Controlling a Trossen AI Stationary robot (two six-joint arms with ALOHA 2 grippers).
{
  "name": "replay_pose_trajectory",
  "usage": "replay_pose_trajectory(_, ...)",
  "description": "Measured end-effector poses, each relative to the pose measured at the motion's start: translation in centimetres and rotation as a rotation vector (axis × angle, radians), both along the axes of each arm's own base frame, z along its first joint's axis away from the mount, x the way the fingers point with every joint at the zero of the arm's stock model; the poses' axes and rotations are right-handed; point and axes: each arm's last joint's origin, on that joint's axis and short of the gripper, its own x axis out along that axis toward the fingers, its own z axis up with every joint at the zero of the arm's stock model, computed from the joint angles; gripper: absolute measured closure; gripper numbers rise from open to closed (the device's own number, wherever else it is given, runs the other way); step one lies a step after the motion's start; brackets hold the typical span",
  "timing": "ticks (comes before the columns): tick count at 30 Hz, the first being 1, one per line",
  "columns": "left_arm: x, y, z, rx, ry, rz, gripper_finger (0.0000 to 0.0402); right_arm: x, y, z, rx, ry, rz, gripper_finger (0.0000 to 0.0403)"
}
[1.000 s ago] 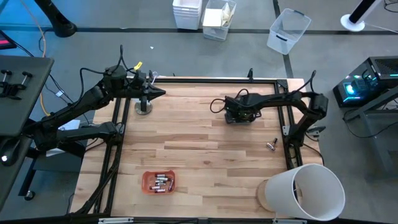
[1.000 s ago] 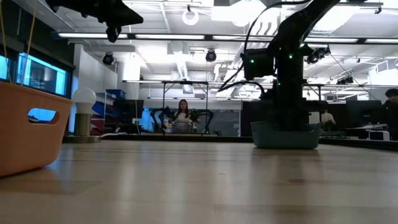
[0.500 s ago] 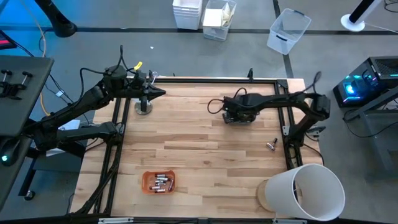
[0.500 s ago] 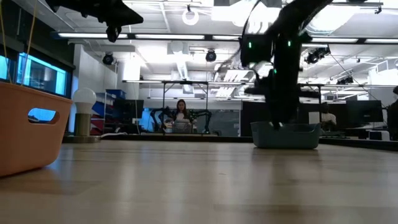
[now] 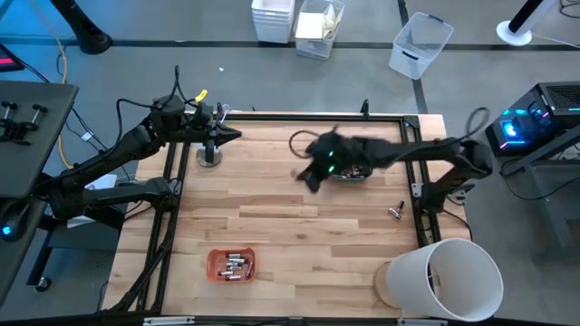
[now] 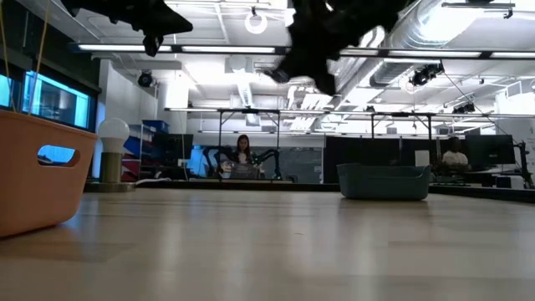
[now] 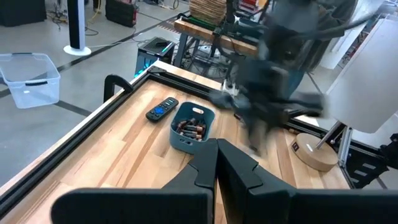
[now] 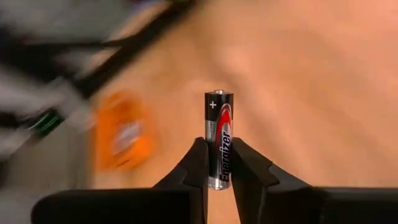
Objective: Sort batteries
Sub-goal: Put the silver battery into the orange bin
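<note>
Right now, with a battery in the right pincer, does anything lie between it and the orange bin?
Nothing visible: bare wood lies between the right pincer, holding the battery, and the orange bin.

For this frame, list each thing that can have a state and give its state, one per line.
right gripper: shut on a battery, raised over the table's middle
battery: held upright between the fingers, plus end outward
left gripper: shut, empty, hovering by the table's far left edge
grey bin: upright, batteries inside
orange bin: upright, several batteries inside
loose battery: lying on the table near its right edge
</note>
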Motion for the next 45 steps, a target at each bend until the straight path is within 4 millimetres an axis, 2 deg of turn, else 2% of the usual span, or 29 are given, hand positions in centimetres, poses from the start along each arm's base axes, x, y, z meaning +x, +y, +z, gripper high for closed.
replay_pose_trajectory(4,0.0,0.0,0.0,-0.002,0.002,0.013,0.0401,3.3,4.1,-2.1,0.012,-0.138,0.300,0.0368)
replay_pose_trajectory(8,0.0,0.1,0.0,-0.006,0.006,0.053,0.0402,6.3,7.3,-5.3,-0.001,-0.157,0.427,0.0368)
replay_pose_trajectory(12,-0.1,0.2,0.0,0.002,0.011,0.090,0.0401,9.8,9.1,-6.8,-0.053,-0.207,0.510,0.0368)
replay_pose_trajectory(20,-0.1,0.5,-0.1,0.044,0.031,0.171,0.0401,16.7,12.6,-8.7,-0.166,-0.321,0.815,0.0368)
replay_pose_trajectory(23,-0.1,0.5,-0.1,0.044,0.032,0.170,0.0401,18.6,13.7,-9.7,-0.178,-0.300,0.900,0.0368)
replay_pose_trajectory(26,-0.1,0.5,-0.1,0.043,0.031,0.165,0.0401,19.6,14.3,-9.7,-0.207,-0.265,0.946,0.0361)
replay_pose_trajectory(30,-0.1,0.5,-0.1,0.044,0.031,0.165,0.0402,19.8,14.7,-8.2,-0.256,-0.194,0.959,0.0295)
replay_pose_trajectory(33,-0.1,0.5,-0.1,0.044,0.031,0.164,0.0401,19.5,14.6,-6.2,-0.309,-0.137,0.983,0.0247)
replay_pose_trajectory(37,-0.1,0.5,-0.1,0.044,0.031,0.164,0.0402,18.4,13.7,-4.0,-0.386,0.028,0.975,0.0217)
replay_pose_trajectory(43,-0.1,0.5,-0.1,0.046,0.030,0.163,0.0401,12.7,9.2,-5.2,-0.198,0.537,0.909,0.0222)
replay_pose_trajectory(45,-0.1,0.5,-0.1,0.059,0.033,0.160,0.0402,10.2,8.2,-5.7,-0.150,0.634,0.891,0.0231)
